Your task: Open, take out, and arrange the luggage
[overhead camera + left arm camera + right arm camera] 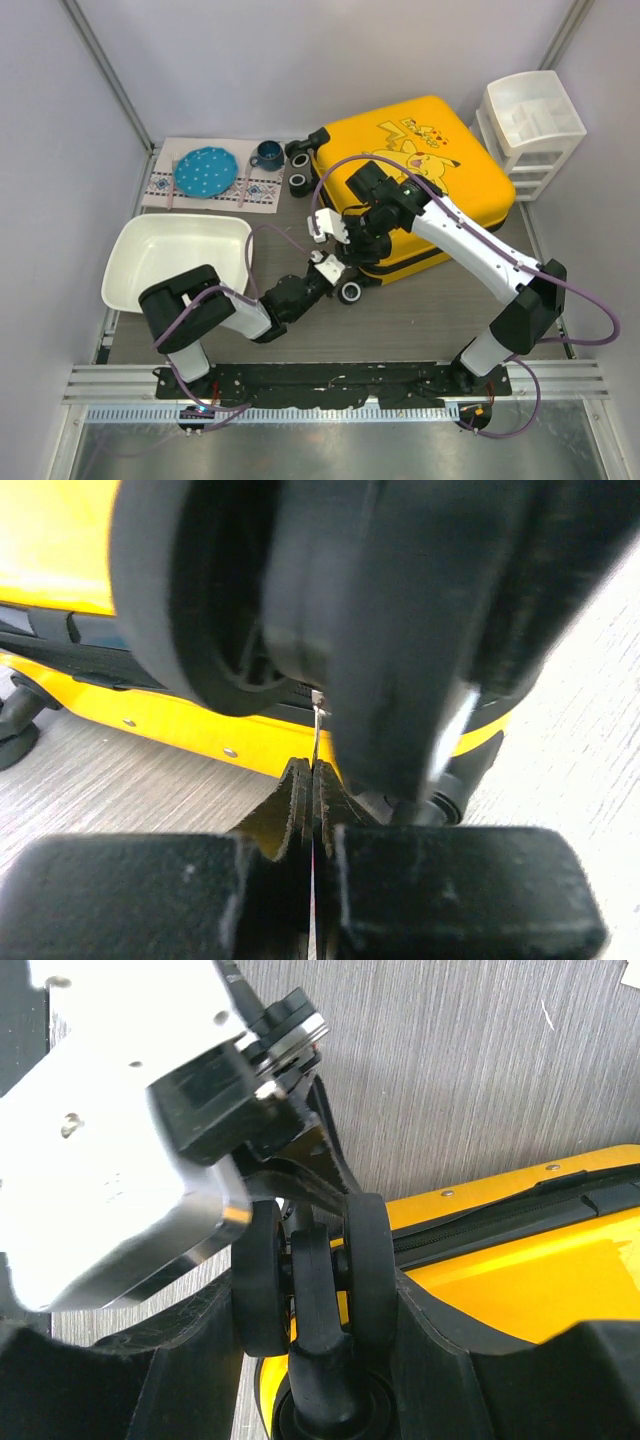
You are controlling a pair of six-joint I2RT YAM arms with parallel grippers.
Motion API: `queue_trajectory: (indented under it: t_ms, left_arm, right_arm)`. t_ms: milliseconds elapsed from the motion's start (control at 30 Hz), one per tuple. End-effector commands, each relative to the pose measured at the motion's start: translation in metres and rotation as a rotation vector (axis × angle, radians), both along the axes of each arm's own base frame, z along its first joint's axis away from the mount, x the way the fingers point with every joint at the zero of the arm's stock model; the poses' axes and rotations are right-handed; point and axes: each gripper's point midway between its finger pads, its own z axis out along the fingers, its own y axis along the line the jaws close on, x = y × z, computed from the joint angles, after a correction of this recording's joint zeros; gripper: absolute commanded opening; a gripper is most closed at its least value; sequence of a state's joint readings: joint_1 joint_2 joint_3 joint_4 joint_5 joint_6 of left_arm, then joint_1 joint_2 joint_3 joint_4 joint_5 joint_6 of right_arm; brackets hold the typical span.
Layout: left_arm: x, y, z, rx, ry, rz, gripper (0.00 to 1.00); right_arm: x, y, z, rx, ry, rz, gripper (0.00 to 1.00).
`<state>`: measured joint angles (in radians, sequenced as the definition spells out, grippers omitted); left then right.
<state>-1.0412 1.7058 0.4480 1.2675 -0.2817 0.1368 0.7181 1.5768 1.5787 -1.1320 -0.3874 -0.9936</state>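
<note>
Grey wood-grain table [400, 320], pale walls [300, 60]. Luggage [450, 160] lies flat and zipped at far right, beside white drawer unit [530, 130]; Pikachu print on top. Left gripper [308, 780] clenched. Right gripper [315, 1360] straddles caster wheel [310, 1280]; grip unclear.

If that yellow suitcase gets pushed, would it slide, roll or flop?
The luggage looks hard-shelled, so probably stiff, not floppy. Lying flat, its wheels stick out sideways, so it would likely slide rather than roll. Its glossy shell may be slippery.
</note>
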Motion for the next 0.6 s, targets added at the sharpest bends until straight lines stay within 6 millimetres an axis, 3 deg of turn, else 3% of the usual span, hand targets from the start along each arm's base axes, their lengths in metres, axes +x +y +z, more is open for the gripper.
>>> queue_trajectory:
  t_ms: [0, 333, 567]
  left_arm:
    - [0.026, 0.021, 0.081, -0.278, -0.155, 0.084, 0.0]
    - [0.088, 0.046, 0.085, -0.285, -0.186, 0.168, 0.0]
    - [0.149, 0.08, 0.08, -0.281, -0.204, 0.291, 0.0]
  right_arm:
    - [-0.024, -0.021, 0.042, 0.082, 0.004, -0.096, 0.01]
    - [-0.042, -0.034, 0.033, 0.061, 0.046, -0.105, 0.01]
    - [-0.064, -0.052, 0.021, 0.024, 0.088, -0.115, 0.01]
